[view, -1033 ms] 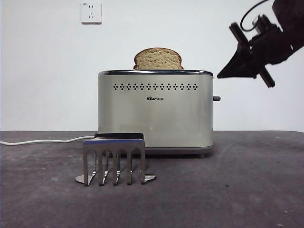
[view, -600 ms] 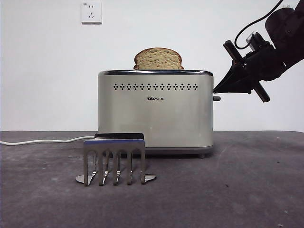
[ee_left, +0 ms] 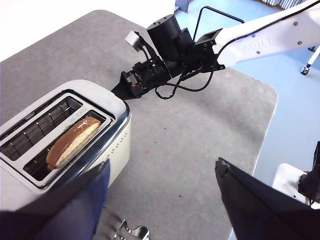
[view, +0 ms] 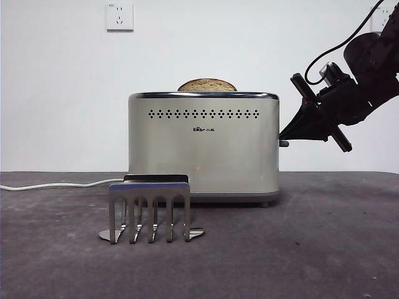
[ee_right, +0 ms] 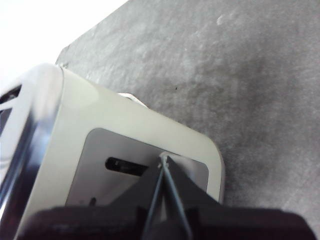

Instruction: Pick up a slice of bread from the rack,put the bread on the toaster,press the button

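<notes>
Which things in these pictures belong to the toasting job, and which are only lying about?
Job:
- slice of bread, low in the toaster's slot
- toaster
- button, under the tip of the right gripper
- rack, in front of the toaster, no bread in it
- left gripper, open above the toaster

Just there:
- wall socket
- white cable
</notes>
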### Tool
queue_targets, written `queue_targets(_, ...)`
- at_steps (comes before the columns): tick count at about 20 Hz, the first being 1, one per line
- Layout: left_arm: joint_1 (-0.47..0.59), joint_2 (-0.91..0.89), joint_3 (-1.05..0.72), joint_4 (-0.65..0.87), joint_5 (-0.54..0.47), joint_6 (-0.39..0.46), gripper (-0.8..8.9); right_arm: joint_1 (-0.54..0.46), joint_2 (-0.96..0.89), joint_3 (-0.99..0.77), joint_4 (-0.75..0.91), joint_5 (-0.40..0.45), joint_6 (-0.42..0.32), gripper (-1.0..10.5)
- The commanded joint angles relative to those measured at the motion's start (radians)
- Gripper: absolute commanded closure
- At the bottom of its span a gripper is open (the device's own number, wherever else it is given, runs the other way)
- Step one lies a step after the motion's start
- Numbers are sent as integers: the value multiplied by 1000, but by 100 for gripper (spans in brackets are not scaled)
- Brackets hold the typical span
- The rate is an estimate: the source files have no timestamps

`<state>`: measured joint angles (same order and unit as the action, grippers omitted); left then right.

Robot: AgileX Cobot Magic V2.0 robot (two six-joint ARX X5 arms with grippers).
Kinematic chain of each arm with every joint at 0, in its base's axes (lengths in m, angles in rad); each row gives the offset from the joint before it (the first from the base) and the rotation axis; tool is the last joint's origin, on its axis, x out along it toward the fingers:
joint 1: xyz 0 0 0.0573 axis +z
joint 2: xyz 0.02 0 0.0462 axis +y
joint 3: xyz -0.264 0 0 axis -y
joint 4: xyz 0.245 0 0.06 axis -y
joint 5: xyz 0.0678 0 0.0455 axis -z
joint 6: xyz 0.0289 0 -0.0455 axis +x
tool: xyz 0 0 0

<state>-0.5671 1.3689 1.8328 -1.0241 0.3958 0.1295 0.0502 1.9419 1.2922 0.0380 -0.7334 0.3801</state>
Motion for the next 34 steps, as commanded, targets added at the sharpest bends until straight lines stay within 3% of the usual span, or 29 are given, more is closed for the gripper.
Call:
queue_targets(1, -4, 2, -5, 5, 0, -6, 460, 4, 43, -11, -37, 19, -39, 959)
queue_targets(7, -4, 2, -5, 5, 0, -6, 460, 4, 82, -12, -84, 38, -93, 959)
queue_targets(23, -4, 2, -5, 2, -3, -6, 460, 2, 74, -11, -69, 23, -69, 958)
queue_targets(30, -3, 2, -5, -25, -4, 3, 460, -5, -232, -4, -56, 42, -60, 958)
queue_targets(34, -3, 2, -5, -27, -3, 5, 468, -4, -460, -4, -288, 84, -138, 958)
